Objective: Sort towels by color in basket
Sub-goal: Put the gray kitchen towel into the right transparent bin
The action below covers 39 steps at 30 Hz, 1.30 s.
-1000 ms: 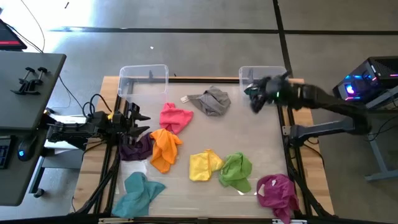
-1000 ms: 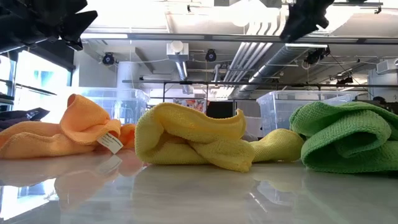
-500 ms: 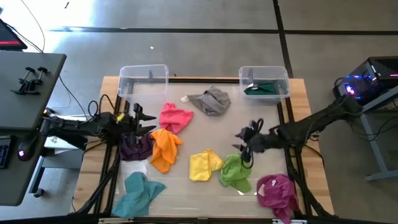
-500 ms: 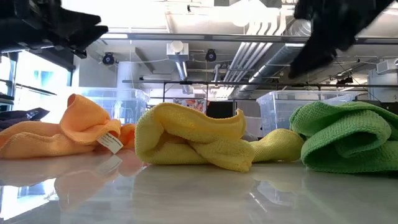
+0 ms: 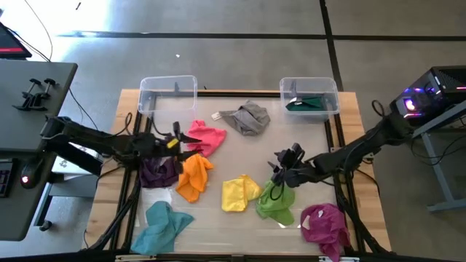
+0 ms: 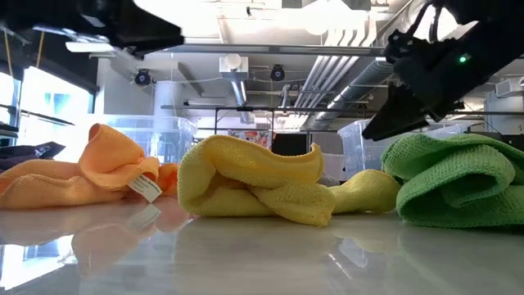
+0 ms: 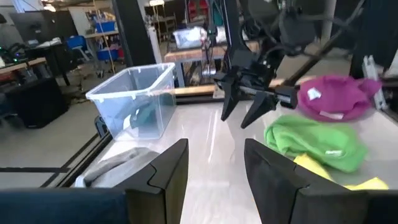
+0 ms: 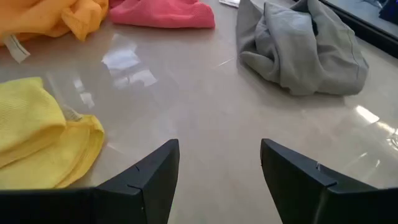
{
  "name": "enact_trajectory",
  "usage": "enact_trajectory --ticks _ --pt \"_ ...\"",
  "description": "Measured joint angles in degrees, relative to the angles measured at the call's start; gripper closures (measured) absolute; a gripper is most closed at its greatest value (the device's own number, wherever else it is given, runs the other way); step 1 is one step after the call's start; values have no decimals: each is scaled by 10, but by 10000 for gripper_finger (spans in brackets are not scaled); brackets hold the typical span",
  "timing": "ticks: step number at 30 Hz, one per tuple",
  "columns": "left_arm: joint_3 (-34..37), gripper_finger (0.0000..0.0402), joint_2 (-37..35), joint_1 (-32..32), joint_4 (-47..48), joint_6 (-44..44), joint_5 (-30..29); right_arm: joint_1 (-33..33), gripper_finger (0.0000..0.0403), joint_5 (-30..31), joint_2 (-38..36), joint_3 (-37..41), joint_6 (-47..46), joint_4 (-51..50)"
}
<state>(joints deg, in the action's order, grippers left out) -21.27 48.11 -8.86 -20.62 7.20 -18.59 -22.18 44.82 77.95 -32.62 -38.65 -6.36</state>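
Note:
Eight towels lie bunched on the table: pink (image 5: 205,136), grey (image 5: 249,118), purple (image 5: 156,172), orange (image 5: 193,173), yellow (image 5: 239,193), lime green (image 5: 277,200), magenta (image 5: 324,222) and teal (image 5: 162,222). The dark green towel (image 5: 309,103) lies in the far right bin. My left gripper (image 5: 182,142) hovers open between the pink and orange towels. My right gripper (image 5: 280,171) hangs open just above the table at the lime green towel's far edge (image 7: 314,143), fingers slanting leftward and down, touching nothing.
Two clear bins stand at the table's far edge, the left one (image 5: 167,91) and the right one (image 5: 309,94). A bare strip of table (image 8: 205,106) lies between the grey towel (image 8: 305,50) and the yellow towel (image 8: 37,130). A desk stands left of the table.
My right gripper has swung from over the far right bin toward the near edge and come down to the lime green towel; the dark green towel now shows in that bin. My left gripper has reached rightward from above the purple towel to between the pink and orange ones.

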Motion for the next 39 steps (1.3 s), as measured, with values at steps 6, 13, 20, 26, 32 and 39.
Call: enact_trajectory --ticks 6,13,20,26,32,39 --pt "-32 259 105 1 -40 16 0 29 183 -8 28 0 56 69" --pt "-33 259 204 8 -144 25 -1 66 183 -82 58 -1 132 156" --pt "-33 259 263 11 -216 31 16 83 183 -102 61 -1 134 163" --pt "-65 259 317 32 -261 -10 35 83 183 -104 61 -1 132 162" --pt "-133 259 390 52 -254 -10 34 83 183 -104 61 -1 132 164" --pt "-194 255 454 89 -194 -25 30 83 183 -109 61 -1 135 161"
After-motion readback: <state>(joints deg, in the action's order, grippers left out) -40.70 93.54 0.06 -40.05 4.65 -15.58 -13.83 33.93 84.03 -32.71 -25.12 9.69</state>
